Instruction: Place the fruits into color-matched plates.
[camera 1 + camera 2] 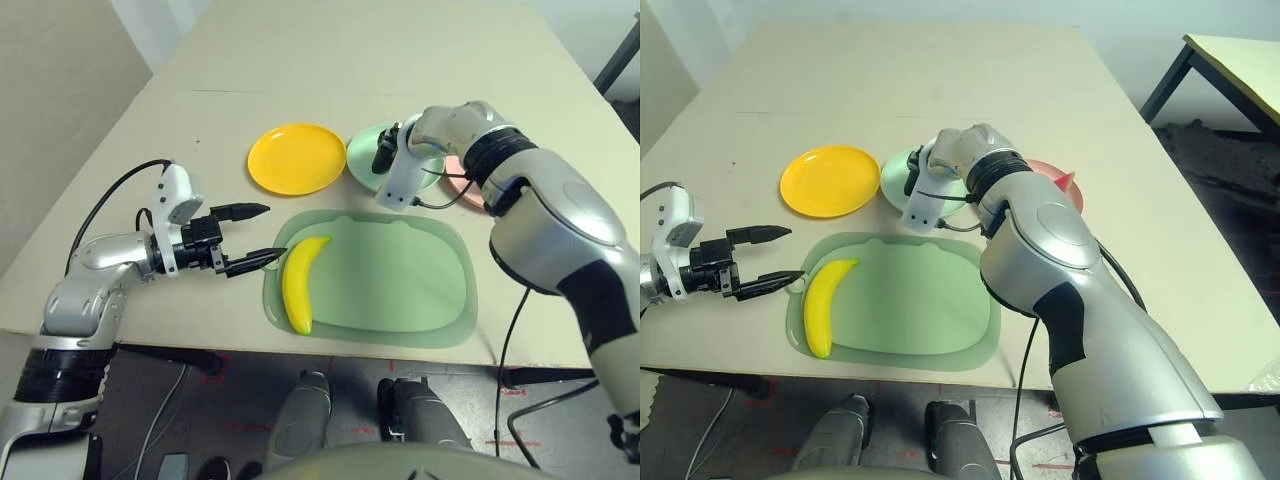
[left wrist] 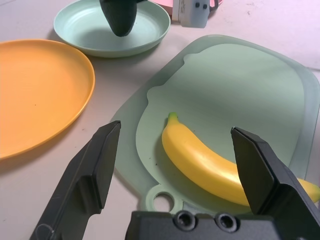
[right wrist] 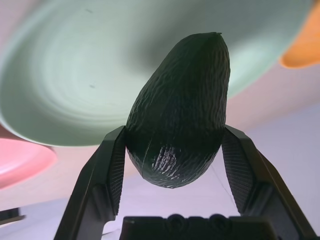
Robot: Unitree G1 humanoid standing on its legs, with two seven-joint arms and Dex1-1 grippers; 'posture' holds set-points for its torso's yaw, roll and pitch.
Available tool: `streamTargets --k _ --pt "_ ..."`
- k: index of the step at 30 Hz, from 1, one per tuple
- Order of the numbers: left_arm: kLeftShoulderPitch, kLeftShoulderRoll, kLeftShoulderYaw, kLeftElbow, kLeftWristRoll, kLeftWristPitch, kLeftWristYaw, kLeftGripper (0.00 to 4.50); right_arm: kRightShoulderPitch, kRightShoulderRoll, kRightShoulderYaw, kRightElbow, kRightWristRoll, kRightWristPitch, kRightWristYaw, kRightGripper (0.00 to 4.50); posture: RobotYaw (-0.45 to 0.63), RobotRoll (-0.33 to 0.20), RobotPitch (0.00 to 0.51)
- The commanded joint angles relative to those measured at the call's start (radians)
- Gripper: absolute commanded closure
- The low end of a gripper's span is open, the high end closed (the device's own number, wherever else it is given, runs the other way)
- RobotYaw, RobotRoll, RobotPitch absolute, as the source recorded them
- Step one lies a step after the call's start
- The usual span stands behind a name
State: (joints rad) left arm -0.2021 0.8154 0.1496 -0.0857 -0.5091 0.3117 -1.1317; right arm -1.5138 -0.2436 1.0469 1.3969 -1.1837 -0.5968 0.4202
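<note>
The yellow banana (image 1: 302, 280) lies on the left part of the green cutting mat (image 1: 400, 290). My left gripper (image 1: 272, 230) stands open just left of it, low over the table, fingers pointing at the banana (image 2: 210, 162). My right gripper (image 3: 174, 135) is shut on the dark green avocado (image 3: 180, 115) and holds it above the pale mint green plate (image 3: 75, 75). The yellow-orange plate (image 1: 297, 158) sits empty left of the green one. A red watermelon wedge (image 1: 1067, 181) rests on the pink plate (image 1: 1044, 169), mostly hidden behind my right arm.
The three plates stand in a row just beyond the mat. My right forearm (image 1: 540, 200) reaches over the mat's far right corner. A cable (image 1: 110, 200) trails from the left wrist. The near table edge (image 1: 330, 345) runs close below the mat.
</note>
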Motion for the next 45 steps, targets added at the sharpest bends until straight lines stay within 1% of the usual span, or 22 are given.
streamTargets --k 1,4,8,11,13,14,15,17,20,21,23,25,26,28,30,31,33,35,38,40,42,45 --pt "0.015 0.012 0.011 -0.016 0.002 0.008 -0.001 0.00 0.014 -0.021 -0.014 0.007 0.015 0.022 0.022 0.09 0.18 0.000 0.149" --pt "-0.007 0.007 0.006 -0.008 -0.003 0.023 0.006 0.00 -0.001 -0.051 -0.029 0.005 0.030 0.016 0.048 0.04 0.18 0.000 0.149" --pt "-0.036 0.014 -0.005 0.023 0.014 0.006 -0.012 0.00 -0.051 -0.117 -0.080 -0.007 0.088 -0.055 0.107 0.04 0.16 0.000 0.140" --pt "-0.054 0.025 0.000 0.047 0.019 -0.010 -0.031 0.00 -0.095 -0.197 -0.211 -0.019 0.228 -0.149 0.242 0.04 0.16 0.000 0.137" --pt "-0.059 0.032 0.003 0.065 0.028 -0.025 -0.037 0.00 -0.107 -0.243 -0.346 -0.024 0.379 -0.173 0.398 0.04 0.17 0.000 0.148" --pt "-0.057 0.040 0.002 0.076 0.038 -0.039 -0.044 0.00 -0.115 -0.280 -0.455 -0.022 0.491 -0.107 0.501 0.04 0.18 0.000 0.149" --pt "-0.055 0.046 0.001 0.083 0.045 -0.050 -0.049 0.00 -0.118 -0.305 -0.530 -0.026 0.566 -0.053 0.573 0.04 0.18 0.000 0.149" --pt "-0.046 0.052 0.007 0.091 0.050 -0.065 -0.058 0.00 -0.107 -0.365 -0.622 -0.053 0.655 0.020 0.655 0.04 0.16 0.000 0.148" --pt "-0.034 0.060 0.011 0.101 0.057 -0.080 -0.068 0.00 -0.051 -0.449 -0.809 -0.118 0.857 0.225 0.795 0.04 0.14 0.000 0.145" --pt "-0.031 0.063 0.011 0.104 0.059 -0.085 -0.072 0.00 -0.016 -0.470 -0.866 -0.167 0.927 0.303 0.850 0.04 0.14 0.000 0.142" --pt "-0.040 0.067 0.003 0.118 0.070 -0.113 -0.089 0.00 0.092 -0.514 -0.970 -0.332 1.060 0.548 0.939 0.04 0.13 0.000 0.139" --pt "-0.062 0.068 0.001 0.126 0.068 -0.133 -0.106 0.00 0.309 -0.579 -1.042 -0.632 1.182 0.847 1.014 0.04 0.12 0.000 0.133" --pt "-0.077 0.069 0.001 0.130 0.065 -0.133 -0.112 0.00 0.466 -0.622 -1.064 -0.822 1.236 0.967 1.047 0.04 0.11 0.000 0.131" --pt "-0.106 0.075 -0.007 0.147 0.076 -0.146 -0.127 0.00 0.742 -0.668 -1.114 -1.139 1.321 1.141 1.041 0.04 0.10 0.000 0.127" --pt "-0.138 0.081 -0.022 0.171 0.095 -0.170 -0.144 0.00 0.970 -0.648 -1.203 -1.367 1.422 1.276 0.983 0.04 0.10 0.000 0.123" --pt "-0.150 0.083 -0.027 0.182 0.101 -0.181 -0.152 0.00 1.043 -0.624 -1.245 -1.438 1.466 1.321 0.948 0.04 0.09 0.000 0.122" --pt "-0.175 0.085 -0.036 0.201 0.113 -0.201 -0.168 0.00 1.167 -0.562 -1.305 -1.532 1.522 1.330 0.875 0.04 0.09 0.000 0.120" --pt "-0.194 0.090 -0.046 0.216 0.132 -0.237 -0.188 0.00 1.268 -0.512 -1.307 -1.589 1.529 1.250 0.829 0.04 0.09 0.000 0.114" --pt "-0.222 0.106 -0.073 0.242 0.181 -0.335 -0.229 0.00 1.369 -0.469 -1.287 -1.605 1.514 1.070 0.809 0.04 0.09 0.000 0.110" --pt "-0.257 0.123 -0.108 0.281 0.237 -0.471 -0.281 0.00 1.413 -0.434 -1.287 -1.576 1.542 0.978 0.823 0.04 0.10 0.000 0.107" --pt "-0.298 0.135 -0.142 0.332 0.283 -0.610 -0.329 0.00 1.438 -0.411 -1.292 -1.561 1.579 0.939 0.830 0.04 0.10 0.000 0.106" --pt "-0.421 0.130 -0.208 0.456 0.319 -0.880 -0.442 0.00 1.485 -0.393 -1.286 -1.540 1.585 0.789 0.867 0.04 0.10 0.000 0.102"
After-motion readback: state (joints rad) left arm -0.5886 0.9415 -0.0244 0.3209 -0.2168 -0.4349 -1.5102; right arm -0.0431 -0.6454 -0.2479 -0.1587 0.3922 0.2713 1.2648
